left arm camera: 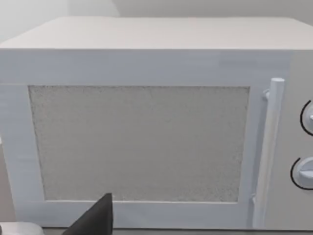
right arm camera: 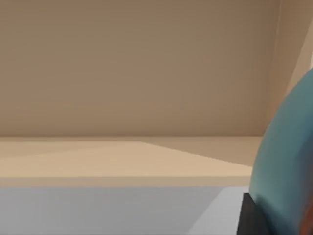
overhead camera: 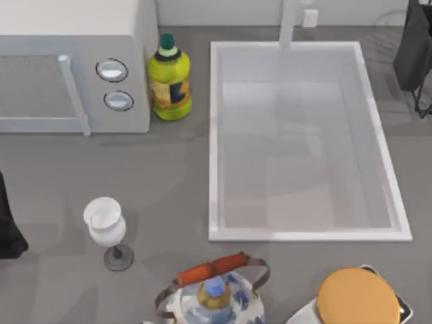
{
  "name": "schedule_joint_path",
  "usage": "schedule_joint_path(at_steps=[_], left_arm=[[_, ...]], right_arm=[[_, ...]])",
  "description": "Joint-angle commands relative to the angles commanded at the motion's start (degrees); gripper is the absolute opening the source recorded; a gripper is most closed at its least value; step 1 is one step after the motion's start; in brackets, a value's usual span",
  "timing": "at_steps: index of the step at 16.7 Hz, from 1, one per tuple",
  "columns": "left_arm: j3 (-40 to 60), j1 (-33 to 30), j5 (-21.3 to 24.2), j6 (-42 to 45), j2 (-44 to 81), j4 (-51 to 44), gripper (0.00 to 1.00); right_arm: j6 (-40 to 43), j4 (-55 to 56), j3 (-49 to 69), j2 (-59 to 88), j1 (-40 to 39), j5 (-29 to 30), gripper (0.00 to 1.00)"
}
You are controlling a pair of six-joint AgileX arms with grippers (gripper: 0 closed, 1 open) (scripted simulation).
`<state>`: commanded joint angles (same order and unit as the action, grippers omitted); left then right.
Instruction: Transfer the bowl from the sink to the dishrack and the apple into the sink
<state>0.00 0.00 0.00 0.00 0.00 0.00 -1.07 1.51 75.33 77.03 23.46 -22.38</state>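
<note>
The white sink point(overhead camera: 214, 135) fills the right half of the table and holds nothing. My right arm point(overhead camera: 413, 50) is a dark shape at the far right corner, beyond the sink's rim. In the right wrist view the blue bowl point(right arm camera: 288, 161) curves in close beside a dark fingertip point(right arm camera: 247, 215), with a trace of its reddish rim at the frame's edge; the gripper is shut on the bowl, raised and facing a beige wall. Thin wire lines point(overhead camera: 388, 37) lie on the counter by that arm; I cannot tell whether they are the dishrack. The apple is out of view. My left arm point(overhead camera: 10, 233) is parked at the left edge.
A microwave point(overhead camera: 74, 67) stands at the far left, also close up in the left wrist view point(left arm camera: 142, 142). Beside it is a yellow-green bottle point(overhead camera: 169, 77). Along the near edge are a wine glass point(overhead camera: 104, 223), a blue-and-white teapot point(overhead camera: 216, 297) and an orange disc point(overhead camera: 358, 297).
</note>
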Motion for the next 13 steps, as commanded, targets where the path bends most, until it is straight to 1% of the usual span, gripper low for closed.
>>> schedule_joint_path(at_steps=[2,4,10,13], left_arm=[[0.0,0.0,0.0,0.0,0.0,0.0,1.0],[0.0,0.0,0.0,0.0,0.0,0.0,1.0],[0.0,0.0,0.0,0.0,0.0,0.0,1.0],[0.0,0.0,0.0,0.0,0.0,0.0,1.0]], right_arm=[[0.0,4.3,-1.5,3.3,-0.5,0.5,0.0],[0.1,11.0,-3.9,7.5,-1.2,1.3,0.0],[0.2,36.2,-13.7,20.7,-4.1,4.6,0.0],[0.2,43.7,-17.9,24.8,-5.4,6.0,0.0]])
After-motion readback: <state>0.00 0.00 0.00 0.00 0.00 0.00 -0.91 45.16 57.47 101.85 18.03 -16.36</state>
